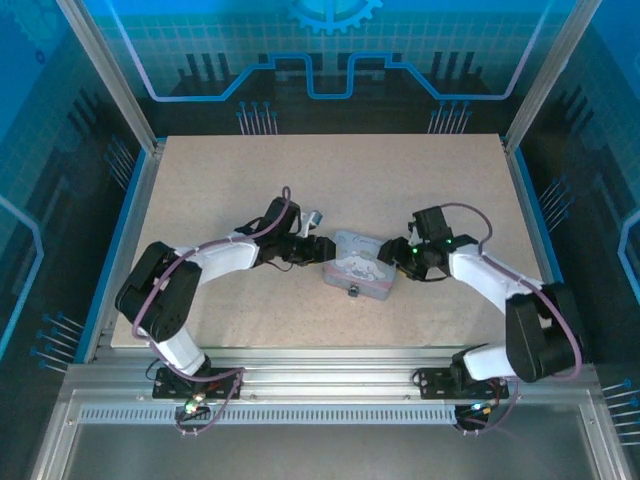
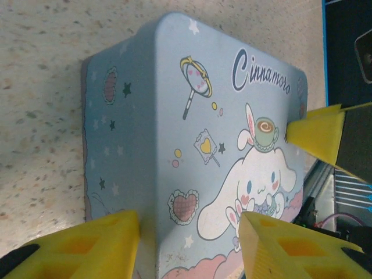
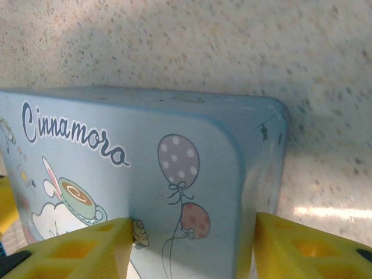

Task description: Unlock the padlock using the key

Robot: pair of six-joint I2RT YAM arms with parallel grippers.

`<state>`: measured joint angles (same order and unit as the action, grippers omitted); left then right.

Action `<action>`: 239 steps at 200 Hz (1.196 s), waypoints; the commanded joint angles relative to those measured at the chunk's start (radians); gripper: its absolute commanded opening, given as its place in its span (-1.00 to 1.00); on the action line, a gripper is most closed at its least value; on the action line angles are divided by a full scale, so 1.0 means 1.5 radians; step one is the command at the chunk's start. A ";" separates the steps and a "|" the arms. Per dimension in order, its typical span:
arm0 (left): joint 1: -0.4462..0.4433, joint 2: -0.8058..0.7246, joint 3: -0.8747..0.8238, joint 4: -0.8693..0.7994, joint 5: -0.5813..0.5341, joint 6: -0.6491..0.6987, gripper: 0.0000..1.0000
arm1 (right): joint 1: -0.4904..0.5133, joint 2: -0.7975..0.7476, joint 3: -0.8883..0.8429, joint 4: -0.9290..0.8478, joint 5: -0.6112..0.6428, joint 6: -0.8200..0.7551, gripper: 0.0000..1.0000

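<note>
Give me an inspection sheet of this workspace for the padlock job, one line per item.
Surface: beige speckled table, flat.
Job's things: small dark padlock at the near wall of the pale blue cartoon tin, mid-table; key too small to tell.
Clutter: nothing seen besides the tin.
Grippers: left gripper open, fingers straddling one edge of the tin; right gripper open, straddling the opposite corner.
Cables: purple cables run along both arms, looping near the wrists.
Surroundings: aluminium frame at the near edge, blue-lit panels behind and at the sides.
</note>
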<state>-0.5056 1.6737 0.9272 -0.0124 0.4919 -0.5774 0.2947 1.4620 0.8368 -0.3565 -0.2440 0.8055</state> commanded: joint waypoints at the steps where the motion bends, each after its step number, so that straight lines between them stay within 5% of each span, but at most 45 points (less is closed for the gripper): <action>1: -0.012 -0.004 -0.001 0.035 0.009 -0.024 -0.04 | 0.024 0.057 0.063 0.041 -0.040 -0.030 0.08; 99: 0.017 0.066 0.085 0.007 -0.076 -0.037 -0.01 | 0.016 0.202 0.237 -0.008 -0.019 -0.084 0.10; 239: 0.051 -0.042 0.024 -0.046 -0.123 -0.027 0.20 | 0.000 0.173 0.251 -0.062 0.030 -0.096 0.32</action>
<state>-0.4404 1.6802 0.9958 -0.0315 0.3420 -0.6270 0.2955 1.7599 1.1736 -0.4000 -0.2100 0.6788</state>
